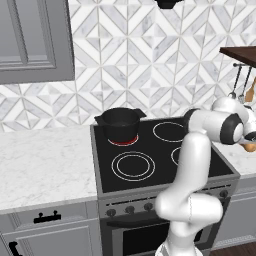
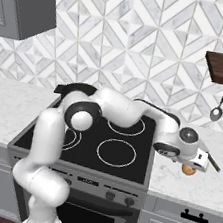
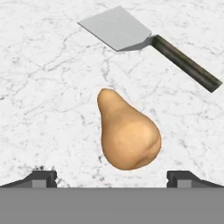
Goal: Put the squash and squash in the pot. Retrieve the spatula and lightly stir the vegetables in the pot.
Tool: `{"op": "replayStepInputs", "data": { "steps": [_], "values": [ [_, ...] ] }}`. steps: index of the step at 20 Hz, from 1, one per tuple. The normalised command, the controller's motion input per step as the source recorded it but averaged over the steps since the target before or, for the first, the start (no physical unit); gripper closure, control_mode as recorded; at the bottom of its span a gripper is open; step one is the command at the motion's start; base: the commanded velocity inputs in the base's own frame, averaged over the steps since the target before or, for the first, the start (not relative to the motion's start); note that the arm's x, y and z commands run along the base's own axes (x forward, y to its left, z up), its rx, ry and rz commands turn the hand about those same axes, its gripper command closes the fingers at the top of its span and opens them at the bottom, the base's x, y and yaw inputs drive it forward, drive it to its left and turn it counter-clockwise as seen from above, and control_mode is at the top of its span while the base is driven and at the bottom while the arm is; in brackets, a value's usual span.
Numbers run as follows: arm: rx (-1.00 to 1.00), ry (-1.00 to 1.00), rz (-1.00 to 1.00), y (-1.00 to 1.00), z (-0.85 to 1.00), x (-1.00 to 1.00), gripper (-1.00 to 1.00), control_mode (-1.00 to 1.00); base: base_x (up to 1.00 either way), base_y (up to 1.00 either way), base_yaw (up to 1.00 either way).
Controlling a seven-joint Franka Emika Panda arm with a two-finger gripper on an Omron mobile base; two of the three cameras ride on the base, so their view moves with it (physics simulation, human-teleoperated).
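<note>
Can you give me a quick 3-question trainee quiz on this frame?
1. True or false: the claw is shut on the squash.
2. Where does the pot stand? A) on the marble counter B) on the rear left burner of the stove C) on the wooden shelf
3. Fill in: on the counter beyond the squash in the hand view lies a flat grey ____ with a dark handle.

Key: 1 false, its fingers stand wide apart with the squash lying between and ahead of them; 2 B; 3 spatula.
</note>
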Motion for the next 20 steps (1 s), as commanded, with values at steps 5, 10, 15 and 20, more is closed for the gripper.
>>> {"op": "replayStepInputs", "data": {
  "steps": [5,10,15,20],
  "values": [
    [0.0,0.0,0.12,-0.35,-0.15,0.42,-1.0,-1.0,0.0,0.0,0.0],
    [0.0,0.05,0.11,-0.14,-0.27,0.34,-1.0,-1.0,0.0,0.0,0.0],
    [0.0,0.17,0.14,0.06,-0.48,0.18,-1.0,-1.0,0.0,0.0,0.0],
    [0.0,0.09,0.12,0.09,-0.25,0.1,1.0,-1.0,0.0,0.0,0.0]
  ]
}}
